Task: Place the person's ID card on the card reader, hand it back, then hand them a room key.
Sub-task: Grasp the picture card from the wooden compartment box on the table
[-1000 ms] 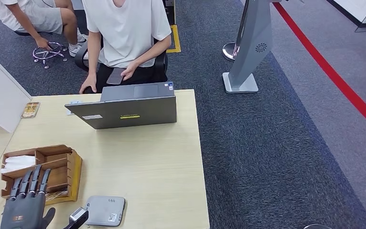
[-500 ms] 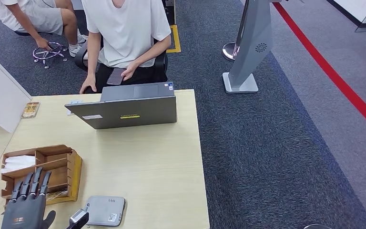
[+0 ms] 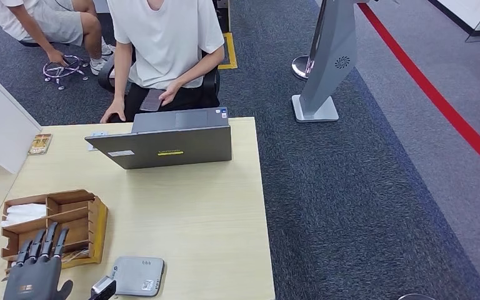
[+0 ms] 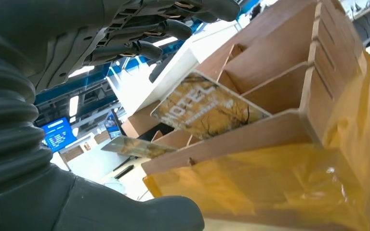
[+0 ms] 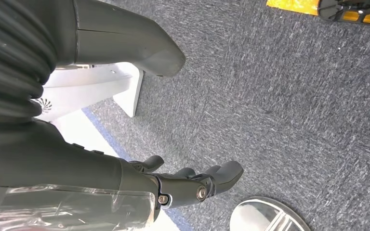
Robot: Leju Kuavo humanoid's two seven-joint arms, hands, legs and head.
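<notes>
Left hand (image 3: 34, 275), fingers spread and empty, hovers above room key (image 4: 207, 108) in wooden organizer (image 3: 97, 228).

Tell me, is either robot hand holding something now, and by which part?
Nothing is held. The left hand hovers with fingers apart by the wooden organizer; the right hand hangs empty.

The pale smooth wood-look tabletop (image 3: 194, 212) carries a brown compartmented wooden organiser (image 3: 75, 215), wrapped in glossy yellow plastic film (image 4: 279, 187); the dark grey floor carpet (image 3: 362, 200) looks rough.
</notes>
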